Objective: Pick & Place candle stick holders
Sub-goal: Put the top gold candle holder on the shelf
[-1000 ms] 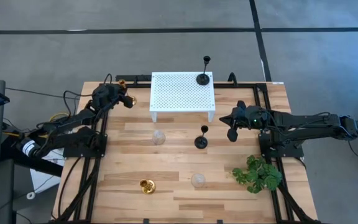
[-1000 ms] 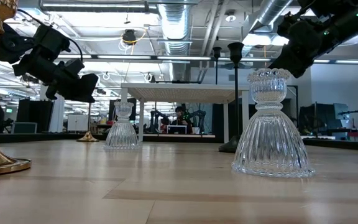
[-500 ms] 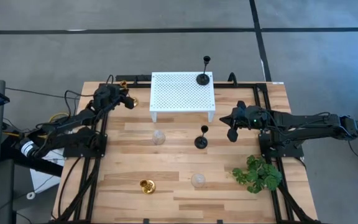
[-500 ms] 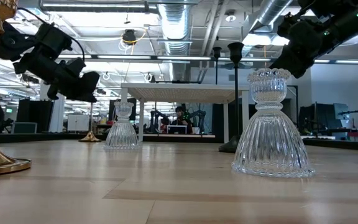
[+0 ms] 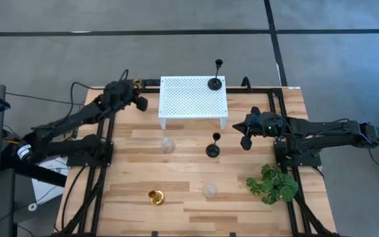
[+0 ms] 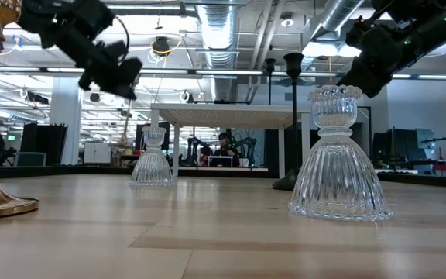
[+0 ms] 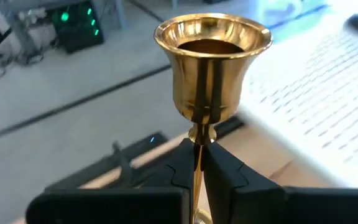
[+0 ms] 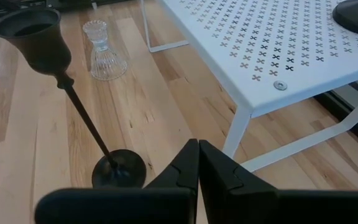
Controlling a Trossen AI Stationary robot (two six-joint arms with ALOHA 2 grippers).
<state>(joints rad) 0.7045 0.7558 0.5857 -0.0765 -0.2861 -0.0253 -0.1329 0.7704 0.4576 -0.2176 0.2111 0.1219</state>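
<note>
Left gripper [image 5: 139, 103]: up off the wooden worktop [image 5: 130, 178] at far-left corner, just beside the white perforated platform [image 5: 193, 97]; jaws clamped on thin stem of a tall shiny gold candle stick holder [image 7: 212, 68], cup upright above the fingers [image 7: 229, 180] in wrist view.
Right gripper [image 5: 245, 141]: hangs over worktop's right side, near front-right leg of platform; jaws together, nothing in them; wrist view shows pads [image 8: 185, 168] touching.
Black holder no.1 [image 5: 216, 75]: tall-stemmed, round base, stands on platform's far-right corner.
Black holder no.2 [image 5: 213, 145]: tall-stemmed, round base, on worktop just in front of platform, between platform and right gripper; upright, apart from the jaws. Shows in right wrist view too, cup up, base on wood.
Clear glass holder A [image 5: 168, 145]: squat, ribbed bell base, on worktop in front of platform's left half.
Clear glass holder B [image 5: 209, 191]: squat, ribbed, nearer front edge, mid-worktop; looms big in low view.
Gold holder no.2 [image 5: 155, 196]: shiny, round base, front-left area of worktop, well apart from both arms.
Green leafy plant [image 5: 272, 184]: front-right of worktop, near right arm's base.
Background: low view looks under platform into a room w/ ceiling ducts; a person sits far back at a screen.
</note>
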